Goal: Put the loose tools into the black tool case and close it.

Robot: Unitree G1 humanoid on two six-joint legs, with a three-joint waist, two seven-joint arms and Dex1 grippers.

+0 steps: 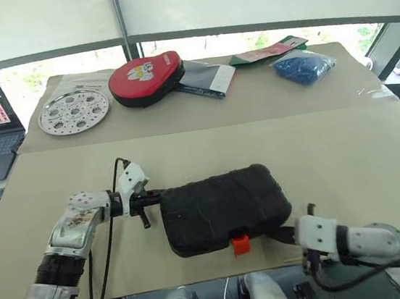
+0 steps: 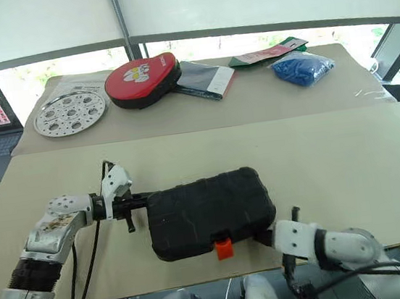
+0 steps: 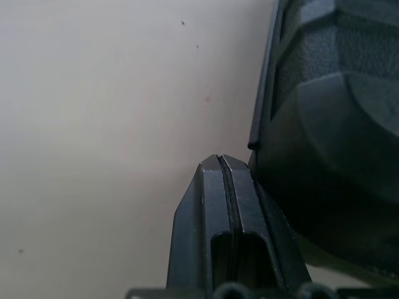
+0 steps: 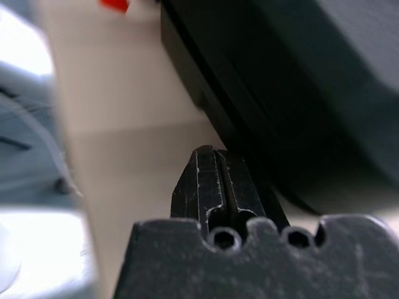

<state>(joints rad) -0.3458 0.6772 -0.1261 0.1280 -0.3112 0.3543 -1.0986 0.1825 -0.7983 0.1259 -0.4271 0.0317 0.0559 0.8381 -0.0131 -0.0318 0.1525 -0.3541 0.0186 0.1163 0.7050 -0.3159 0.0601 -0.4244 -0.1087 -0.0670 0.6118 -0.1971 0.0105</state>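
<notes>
- Closest to the camera, the right gripper (image 1: 287,235) is sitting at the near right corner of the black tool case (image 1: 222,209), a bumpy black plastic box lying shut on the tan table (image 1: 346,153). Its two black fingers are pressed together, holding nothing.
- Over on the other side, the left gripper (image 1: 150,197) is pointing at the left end of the case. Its fingers (image 3: 225,205) are also squeezed together with nothing between them, and they are sitting right beside the case wall.
- At the front edge of the case, the small orange latch (image 1: 241,244) is sticking out, near the table's edge.
- Loose tools are not lying anywhere on the table, so they are probably inside already.
- Judging from this, the robot is now pushing the case from both ends to shift and turn it on the table.
- To do this well, both grippers should be pushing gently and evenly, so the case is not sliding off the near edge.
- Then the orange latch needs pressing until it snaps.
- Far at the back, a red oval padded case (image 1: 146,78) and a round silver plate with holes (image 1: 73,112) are resting well away.
</notes>
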